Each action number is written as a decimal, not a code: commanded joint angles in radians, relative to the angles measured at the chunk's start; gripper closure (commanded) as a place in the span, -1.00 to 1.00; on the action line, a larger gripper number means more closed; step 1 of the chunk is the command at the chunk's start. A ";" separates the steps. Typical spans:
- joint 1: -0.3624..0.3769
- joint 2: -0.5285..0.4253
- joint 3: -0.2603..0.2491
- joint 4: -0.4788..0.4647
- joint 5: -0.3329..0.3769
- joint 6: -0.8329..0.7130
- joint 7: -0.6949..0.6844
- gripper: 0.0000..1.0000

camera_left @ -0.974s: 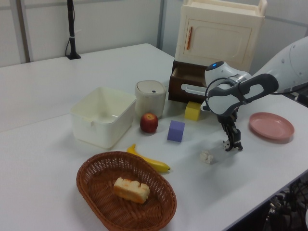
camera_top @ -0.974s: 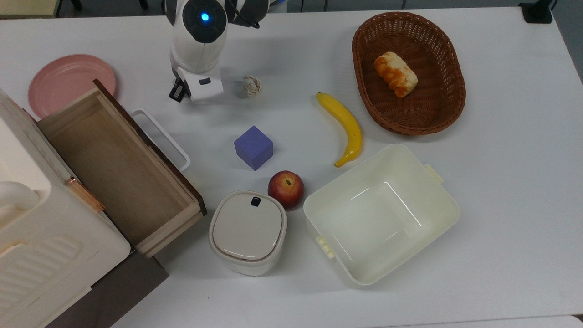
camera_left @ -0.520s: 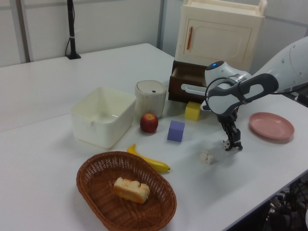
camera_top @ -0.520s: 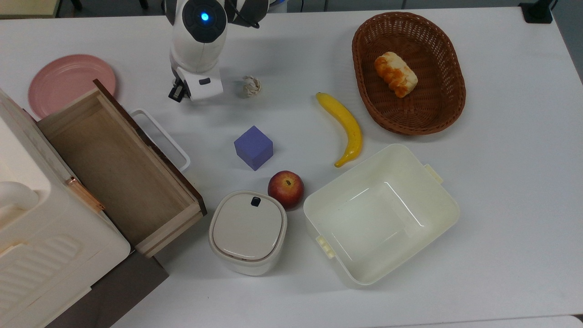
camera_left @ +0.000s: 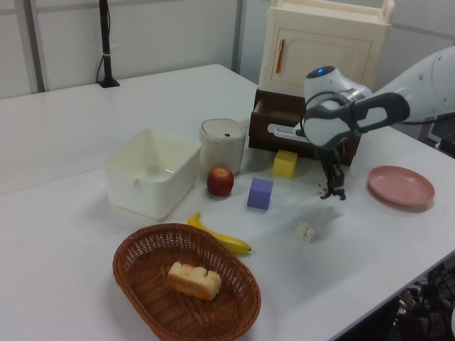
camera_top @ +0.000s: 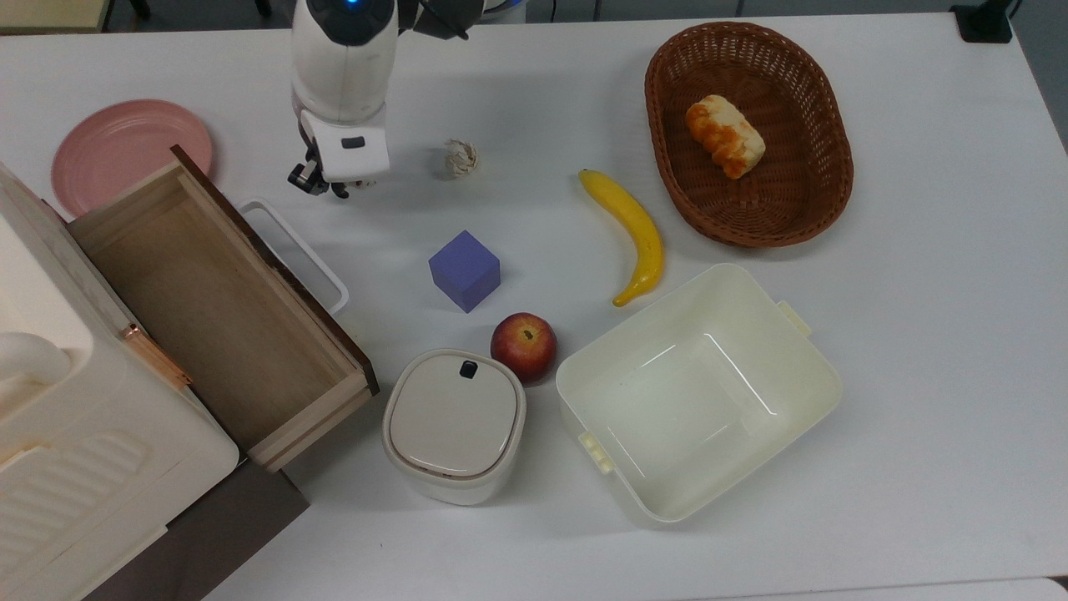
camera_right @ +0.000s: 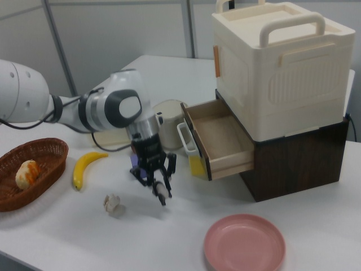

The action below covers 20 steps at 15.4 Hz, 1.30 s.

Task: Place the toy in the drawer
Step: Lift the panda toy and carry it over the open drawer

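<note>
My fingers (camera_right: pixel 153 182) are closed on the toy (camera_right: pixel 162 192), the small black-and-white panda. In the right view it hangs at my fingertips, a little left of the frame's middle, lifted above the white table (camera_right: pixel 67 237). In the left view I see the same: the fingers (camera_left: pixel 334 190) hold the toy (camera_left: pixel 324 190) in the air, right of the middle of the frame, and a soft shadow lies on the table under them.

In the top view my fingers (camera_top: pixel 300 179) are in the upper left part of the frame, near the white loop handle (camera_top: pixel 300 250) of the drawer (camera_top: pixel 209 309) but apart from it. The drawer is pulled out of the cream cabinet (camera_top: pixel 75 434) at the left edge of the frame, and its light-wood floor is bare. The toy is not in the drawer.

The pink plate (camera_top: pixel 125 150) lies at the upper left, beyond the far corner of the drawer. The small off-white garlic bulb (camera_top: pixel 460 158) sits on the table just to the right of my wrist in the top view. The purple cube (camera_top: pixel 465 270) is lower, near the middle of the frame, and the apple (camera_top: pixel 523 346) is below it, just beside the lidded white container (camera_top: pixel 455 424).
</note>
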 commanded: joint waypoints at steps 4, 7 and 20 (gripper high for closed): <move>0.006 -0.009 0.052 0.140 0.138 0.013 0.386 0.85; -0.003 -0.011 0.046 0.226 0.249 0.011 0.432 0.88; -0.054 0.072 -0.004 0.461 0.381 0.004 0.613 0.88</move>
